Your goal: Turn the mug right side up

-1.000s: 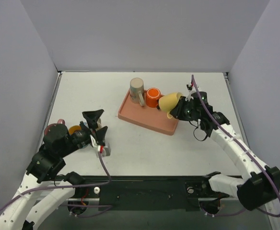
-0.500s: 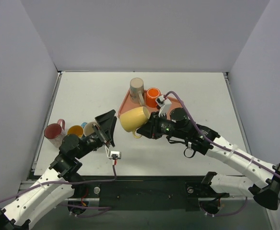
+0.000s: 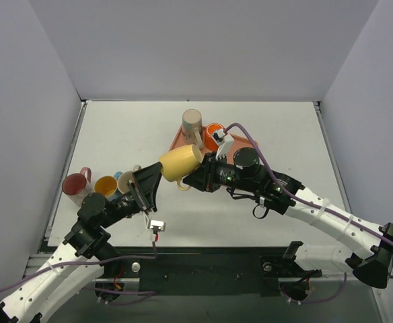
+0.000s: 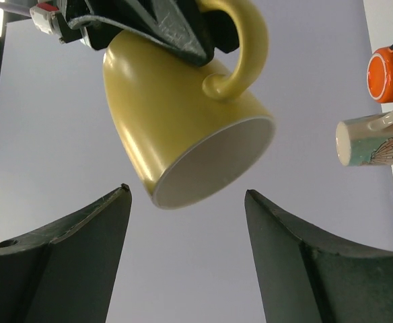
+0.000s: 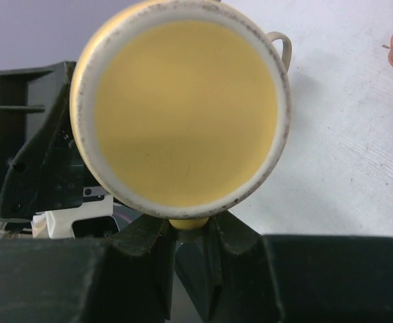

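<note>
The right gripper (image 3: pixel 191 178) pinches the yellow mug (image 3: pixel 180 163) by its handle (image 4: pixel 254 40), holding it sideways in mid-air above the table (image 3: pixel 116 128). The left gripper (image 3: pixel 148 185), jaws spread, faces its mouth. This looks like a handover; next, those jaws must close on the rim.

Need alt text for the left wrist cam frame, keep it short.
A yellow mug hangs tilted, its white-lined mouth facing down toward the camera, clamped by its handle in the right gripper at the top of the frame. The left gripper shows two dark fingers spread open below it; an orange mug and a patterned beige mug show at the right edge.
</note>
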Robot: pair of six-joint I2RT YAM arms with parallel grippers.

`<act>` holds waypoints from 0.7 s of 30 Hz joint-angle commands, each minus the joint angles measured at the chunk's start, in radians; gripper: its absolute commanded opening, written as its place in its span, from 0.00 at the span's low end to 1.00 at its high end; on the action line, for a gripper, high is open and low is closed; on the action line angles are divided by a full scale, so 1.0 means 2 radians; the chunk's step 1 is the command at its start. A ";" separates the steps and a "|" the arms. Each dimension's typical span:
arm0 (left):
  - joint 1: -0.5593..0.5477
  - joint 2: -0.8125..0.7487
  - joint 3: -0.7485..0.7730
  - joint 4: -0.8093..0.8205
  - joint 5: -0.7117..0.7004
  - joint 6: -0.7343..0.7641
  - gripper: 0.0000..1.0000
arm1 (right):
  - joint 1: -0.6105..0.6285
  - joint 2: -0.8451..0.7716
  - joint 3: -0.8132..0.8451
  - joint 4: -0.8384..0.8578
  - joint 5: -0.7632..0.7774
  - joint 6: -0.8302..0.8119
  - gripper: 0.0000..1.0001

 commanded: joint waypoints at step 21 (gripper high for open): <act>-0.033 0.038 0.092 -0.107 -0.073 -0.056 0.00 | -0.038 0.020 0.033 0.005 0.040 -0.017 0.43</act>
